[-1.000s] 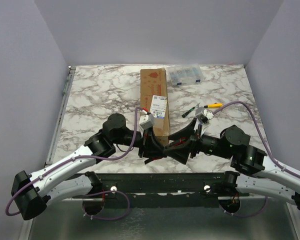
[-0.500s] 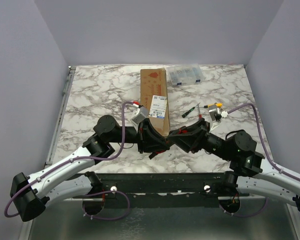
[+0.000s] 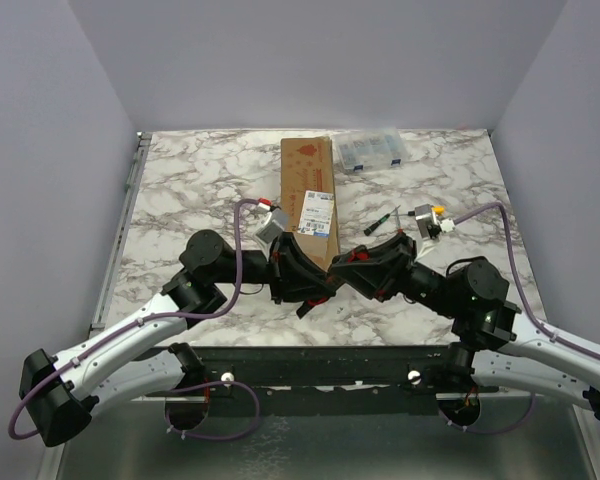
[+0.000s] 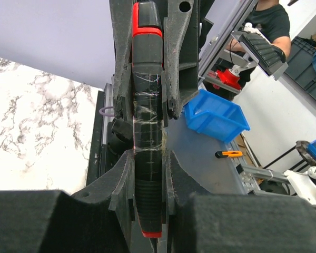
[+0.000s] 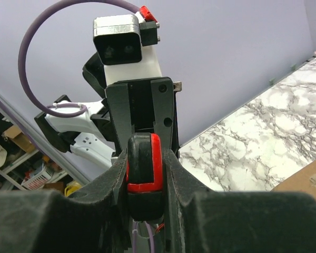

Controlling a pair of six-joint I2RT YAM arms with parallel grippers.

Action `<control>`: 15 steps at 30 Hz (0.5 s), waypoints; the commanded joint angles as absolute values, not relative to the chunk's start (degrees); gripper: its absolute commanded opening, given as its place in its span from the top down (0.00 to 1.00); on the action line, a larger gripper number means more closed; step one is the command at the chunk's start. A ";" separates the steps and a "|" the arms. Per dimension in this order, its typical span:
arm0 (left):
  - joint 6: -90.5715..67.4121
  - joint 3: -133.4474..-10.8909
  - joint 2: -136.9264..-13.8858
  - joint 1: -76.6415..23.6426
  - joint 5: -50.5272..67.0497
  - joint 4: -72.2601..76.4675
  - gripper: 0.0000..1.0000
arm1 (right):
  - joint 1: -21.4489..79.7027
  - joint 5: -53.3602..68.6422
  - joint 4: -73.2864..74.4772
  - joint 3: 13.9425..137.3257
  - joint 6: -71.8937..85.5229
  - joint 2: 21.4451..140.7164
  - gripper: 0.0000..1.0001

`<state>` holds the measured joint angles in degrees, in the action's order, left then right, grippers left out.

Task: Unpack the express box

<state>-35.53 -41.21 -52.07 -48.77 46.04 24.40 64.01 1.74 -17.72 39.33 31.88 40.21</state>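
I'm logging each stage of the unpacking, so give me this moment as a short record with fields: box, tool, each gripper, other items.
box: express box lies closed on the marble table, white label facing up
tool: black tool with red ends, off the table, at the box's near end
left gripper: shut on the tool
right gripper: shut on one end of the same tool
other items: clear organiser case at the box's far right corner; screwdriver and yellow-handled tool to the box's right
progress: box not yet opened

plain lilac walls (image 3: 310, 60), white marbled tabletop (image 3: 195, 185)
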 commanded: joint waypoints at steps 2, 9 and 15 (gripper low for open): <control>-33.51 -41.44 -54.14 -49.42 43.94 27.38 1.00 | 64.38 2.65 -16.61 41.36 30.94 44.24 0.92; -33.33 -40.94 -53.98 -49.39 43.78 27.42 1.00 | 64.34 3.48 -14.52 41.68 29.86 43.70 0.71; -33.38 -41.63 -54.72 -49.41 43.86 27.33 1.00 | 64.40 2.47 -12.61 42.10 29.05 43.32 0.99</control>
